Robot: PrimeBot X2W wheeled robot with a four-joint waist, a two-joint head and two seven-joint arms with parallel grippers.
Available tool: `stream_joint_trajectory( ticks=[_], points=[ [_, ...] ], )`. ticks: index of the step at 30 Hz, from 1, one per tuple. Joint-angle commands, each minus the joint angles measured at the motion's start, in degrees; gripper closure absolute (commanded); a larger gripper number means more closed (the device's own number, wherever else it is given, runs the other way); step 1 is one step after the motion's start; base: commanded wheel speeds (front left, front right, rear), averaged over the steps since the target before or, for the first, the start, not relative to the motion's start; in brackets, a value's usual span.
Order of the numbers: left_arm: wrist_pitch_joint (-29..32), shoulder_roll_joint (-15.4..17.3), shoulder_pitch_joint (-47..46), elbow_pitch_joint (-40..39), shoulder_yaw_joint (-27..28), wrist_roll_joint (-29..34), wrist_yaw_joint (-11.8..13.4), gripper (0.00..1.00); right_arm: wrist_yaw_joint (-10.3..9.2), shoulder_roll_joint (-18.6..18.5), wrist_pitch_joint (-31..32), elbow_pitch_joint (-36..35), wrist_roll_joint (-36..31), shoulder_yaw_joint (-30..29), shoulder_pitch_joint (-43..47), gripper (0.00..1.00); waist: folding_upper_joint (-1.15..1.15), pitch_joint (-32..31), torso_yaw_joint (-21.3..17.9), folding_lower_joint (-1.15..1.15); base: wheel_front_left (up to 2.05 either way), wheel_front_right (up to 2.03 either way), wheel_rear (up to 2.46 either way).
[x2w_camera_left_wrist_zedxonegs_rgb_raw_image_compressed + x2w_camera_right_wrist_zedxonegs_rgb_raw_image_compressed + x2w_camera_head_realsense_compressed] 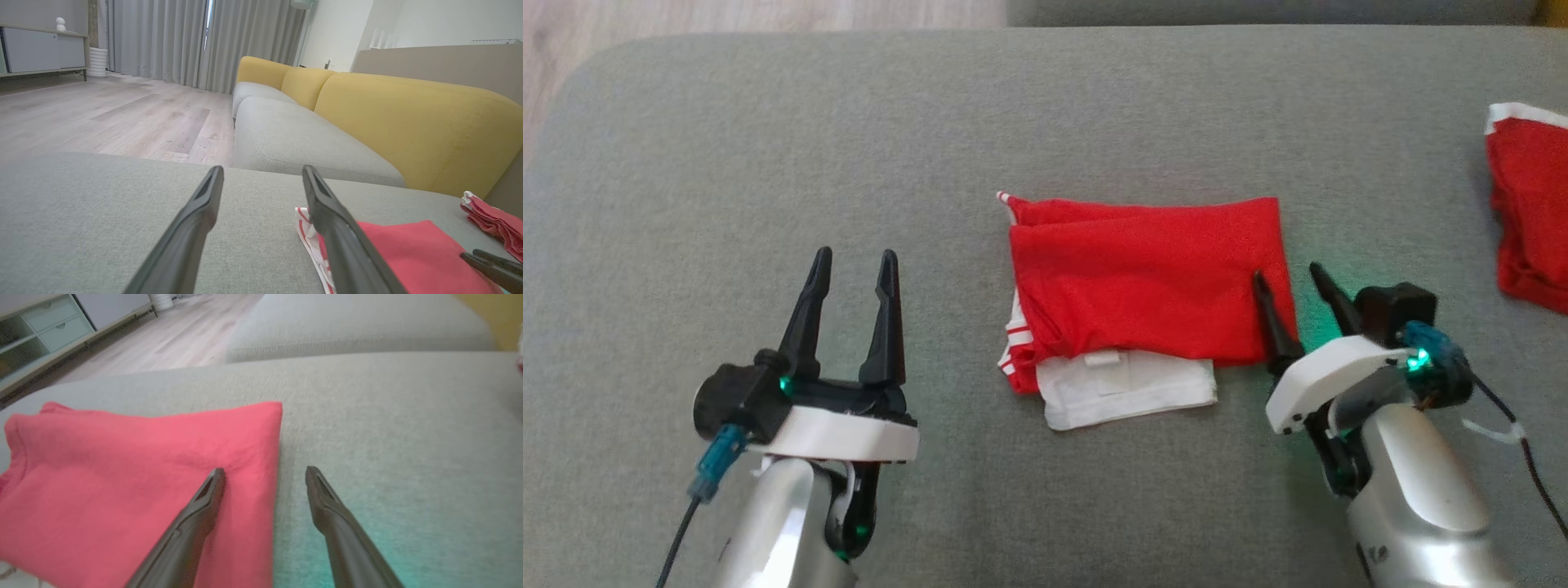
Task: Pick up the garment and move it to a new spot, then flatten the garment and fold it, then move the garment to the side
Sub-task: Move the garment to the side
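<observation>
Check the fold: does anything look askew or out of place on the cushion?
The red garment is folded unevenly: a white layer sticks out past its near edge, and striped trim bunches at the near left corner. The open right claw straddles its right edge. A second red garment lies apart at the far right.

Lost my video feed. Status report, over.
Left gripper open, empty, left of folded red garment. Right gripper open, straddling the garment's right edge, not gripping. Second red cloth far right, apart from it.
</observation>
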Motion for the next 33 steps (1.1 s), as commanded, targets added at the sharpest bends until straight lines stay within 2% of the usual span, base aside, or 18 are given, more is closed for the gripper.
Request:
stream_joint_trajectory(
  ticks=[1, 8, 9, 10, 17, 19, 23, 28, 33],
  points=[
    [-0.3, 0.2, -2.0, -1.3, 1.2, -0.2, 0.1, 0.0, 0.2, 0.3, 0.4, -0.3, 0.6, 2.0, -2.2, 0.0, 0.0, 0.6, 0.9, 0.0, 0.0, 0.0, 0.0],
    [-0.3, 0.2, -2.5, -1.0, 1.3, -0.3, 0.1, 0.0, 0.2, 0.3, 2.3, 6.7, 2.0, 5.4, -4.1, 0.0, 0.0, 1.2, 1.9, 0.0, 0.0, 0.0, 0.0],
    [-0.3, 0.2, -2.5, -1.0, 1.4, -0.3, 0.1, 0.0, 0.2, 0.3, 2.3, 7.4, 2.0, 5.8, -4.4, 0.33, 0.0, 1.3, 1.9, 0.0, 0.0, 0.0, 0.0],
    [-0.3, 0.2, -2.5, -1.1, 1.5, -0.2, 0.1, 0.0, 0.2, 0.3, 2.2, 7.9, 2.1, 6.2, -4.7, 1.0, 0.0, 1.3, 1.8, 0.0, 0.0, 0.0, 0.0],
    [-0.3, 0.2, -2.5, -0.9, 1.7, 0.2, 0.1, 0.0, 0.2, 0.3, -3.0, 10.1, -4.5, 2.3, -7.8, 1.0, 0.0, 0.4, 0.3, 0.0, 0.0, 0.0, 0.0],
    [-0.3, 0.2, -2.3, -1.1, 1.8, 0.3, 0.1, 0.0, 0.2, 0.3, -5.3, 9.3, -9.2, 0.3, -8.9, 1.0, 0.0, -0.3, -0.9, 0.0, 0.0, 0.0, 0.0],
    [-0.3, 0.2, -1.9, -1.5, 1.7, 0.4, 0.1, 0.0, 0.2, -0.5, -6.8, 7.4, -13.1, -1.6, -9.9, 1.0, 0.0, -1.1, -2.4, 0.0, 0.0, 0.0, 0.0],
    [-0.3, 0.2, -1.6, -2.2, 1.6, 0.6, 0.1, 0.0, 0.2, -3.8, -7.6, 3.9, -15.7, -2.2, -11.2, 1.0, 0.0, -2.1, -5.1, 0.0, 0.0, 0.0, 0.0],
    [-0.3, 0.2, -2.3, -3.0, 1.1, 0.8, 0.1, 0.0, 0.2, -9.8, -5.7, 1.9, -15.2, -0.9, -12.8, 1.0, 0.0, -1.4, -7.0, 0.0, 0.0, 0.0, 0.0]
  ],
)
